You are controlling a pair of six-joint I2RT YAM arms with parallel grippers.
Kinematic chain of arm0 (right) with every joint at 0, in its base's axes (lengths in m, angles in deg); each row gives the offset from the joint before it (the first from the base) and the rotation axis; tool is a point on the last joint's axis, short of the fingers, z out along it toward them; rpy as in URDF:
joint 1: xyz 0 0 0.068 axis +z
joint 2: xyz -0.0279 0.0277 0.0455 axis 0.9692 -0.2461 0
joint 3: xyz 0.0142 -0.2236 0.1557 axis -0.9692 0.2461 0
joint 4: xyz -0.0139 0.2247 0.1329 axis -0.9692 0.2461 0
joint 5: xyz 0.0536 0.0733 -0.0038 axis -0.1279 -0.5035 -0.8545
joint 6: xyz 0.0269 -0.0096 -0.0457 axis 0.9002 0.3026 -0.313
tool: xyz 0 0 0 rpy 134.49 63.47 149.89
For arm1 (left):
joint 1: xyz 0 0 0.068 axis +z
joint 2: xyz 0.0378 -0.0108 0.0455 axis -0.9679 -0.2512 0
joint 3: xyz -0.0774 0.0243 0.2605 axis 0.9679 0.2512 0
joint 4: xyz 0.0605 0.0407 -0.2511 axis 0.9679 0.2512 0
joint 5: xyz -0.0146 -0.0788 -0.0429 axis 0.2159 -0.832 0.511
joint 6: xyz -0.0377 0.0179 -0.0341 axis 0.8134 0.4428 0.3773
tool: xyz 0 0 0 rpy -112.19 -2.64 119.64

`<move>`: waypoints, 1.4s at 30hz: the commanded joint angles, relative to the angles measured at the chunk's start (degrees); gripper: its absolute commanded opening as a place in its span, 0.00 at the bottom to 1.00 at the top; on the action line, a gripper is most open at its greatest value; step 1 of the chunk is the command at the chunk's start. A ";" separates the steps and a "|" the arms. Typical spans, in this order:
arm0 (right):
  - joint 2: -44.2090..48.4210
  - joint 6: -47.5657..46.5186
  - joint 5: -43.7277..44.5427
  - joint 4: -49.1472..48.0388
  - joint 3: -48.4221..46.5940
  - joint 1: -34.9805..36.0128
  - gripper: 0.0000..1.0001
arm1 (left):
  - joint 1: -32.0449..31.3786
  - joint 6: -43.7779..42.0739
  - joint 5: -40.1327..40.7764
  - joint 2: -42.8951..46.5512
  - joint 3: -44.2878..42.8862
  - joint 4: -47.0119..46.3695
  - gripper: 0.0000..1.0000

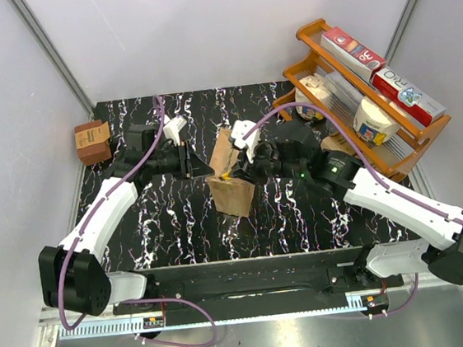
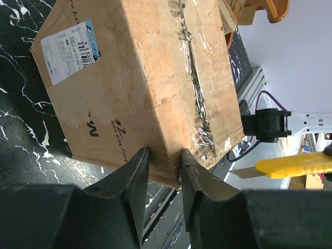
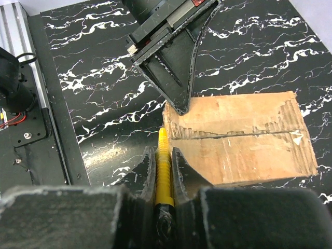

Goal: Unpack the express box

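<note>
The express box [image 1: 231, 182], a brown carton with a taped seam, stands tilted at the table's middle. The left wrist view shows its side [image 2: 140, 78] with the white label [image 2: 70, 49] and dark print. My left gripper [image 1: 195, 162] is shut on the box's near edge [image 2: 165, 161], one finger on each side of the corner. My right gripper [image 1: 246, 165] is shut on a yellow utility knife [image 3: 164, 166], whose tip is still short of the seam on the box [image 3: 244, 140]. The left fingers [image 3: 176, 78] touch that same corner from above. The knife also shows in the left wrist view [image 2: 295, 166].
A small darker-brown box [image 1: 93, 141] sits at the far left edge. An orange rack [image 1: 347, 87] holding cartons and a tub stands at the back right, close behind the right arm. A metal rail [image 1: 253, 304] runs along the near edge.
</note>
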 commanded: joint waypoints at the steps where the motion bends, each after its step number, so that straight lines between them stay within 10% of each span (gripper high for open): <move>1: -1.13 1.22 -1.29 -6.20 -0.39 0.15 0.00 | -0.88 -3.53 3.35 -2.16 -1.94 2.61 0.00; 42: 3.18 -3.17 8.73 2.58 7.96 -0.03 0.00 | -1.50 -3.79 11.08 -1.28 -0.10 2.61 0.00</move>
